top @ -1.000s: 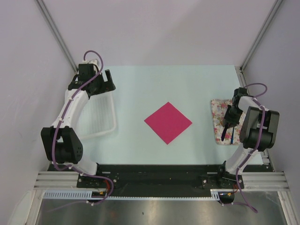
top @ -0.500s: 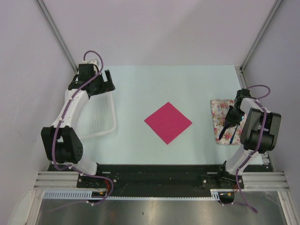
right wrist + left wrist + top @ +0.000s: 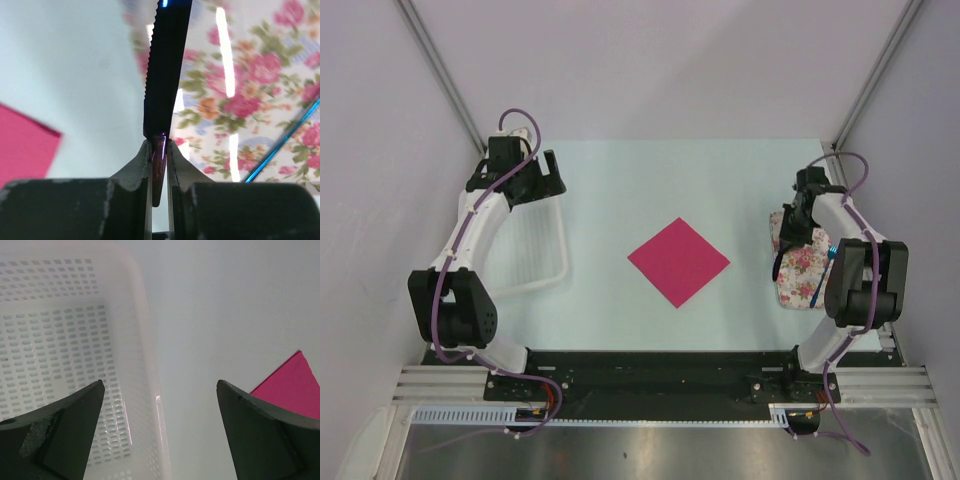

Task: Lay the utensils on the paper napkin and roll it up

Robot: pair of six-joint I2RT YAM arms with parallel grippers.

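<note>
Swung leftward, right tool [image 3: 158, 146] grips a knife [image 3: 165, 65] (left tool [image 3: 159, 385] gapes wide).

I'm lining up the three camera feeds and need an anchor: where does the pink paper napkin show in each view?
Top external: the paper napkin lies mid-table as a diamond, between the white basket and the floral tray.
Left wrist: napkin corner at the right edge, right of the basket.
Right wrist: napkin at lower left, left of the knife and tray.
Shared landmark: the pale table.
</note>
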